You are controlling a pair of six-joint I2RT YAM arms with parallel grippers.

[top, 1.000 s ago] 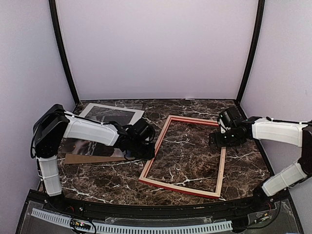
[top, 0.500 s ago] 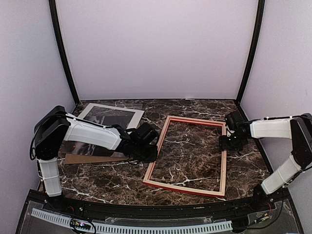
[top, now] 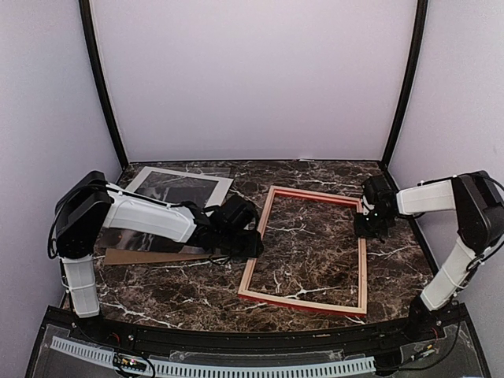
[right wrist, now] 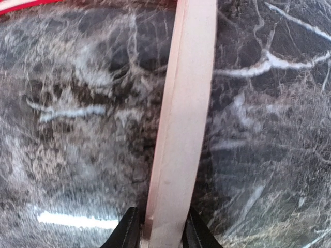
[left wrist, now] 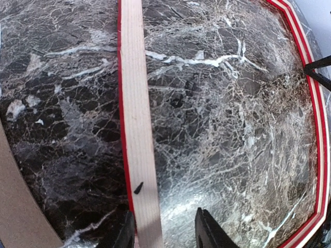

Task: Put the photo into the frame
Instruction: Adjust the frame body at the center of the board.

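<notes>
The frame (top: 303, 302) lies pale back up on the marble, red edges showing. My left gripper (top: 250, 240) is at its left rail. In the left wrist view the left gripper (left wrist: 165, 227) straddles that pale rail (left wrist: 137, 129), open, with a gap between the rail and the right-hand finger. My right gripper (top: 366, 227) is at the right rail; the right wrist view shows the right gripper (right wrist: 161, 227) shut on the rail (right wrist: 181, 129), both fingers against its sides. The photo (top: 120, 235), dark, lies at the left, partly hidden under my left arm.
A white mat border with a window (top: 178, 186) lies at the back left. A brown cardboard board (top: 118, 257) sits under the photo, and the board's edge (left wrist: 15, 206) shows in the left wrist view. Dark marble table (top: 205, 291); side walls close by.
The frame has slid to the right and turned slightly. My left gripper followed it and opened. My right gripper drew back along the right rail and closed on it.
</notes>
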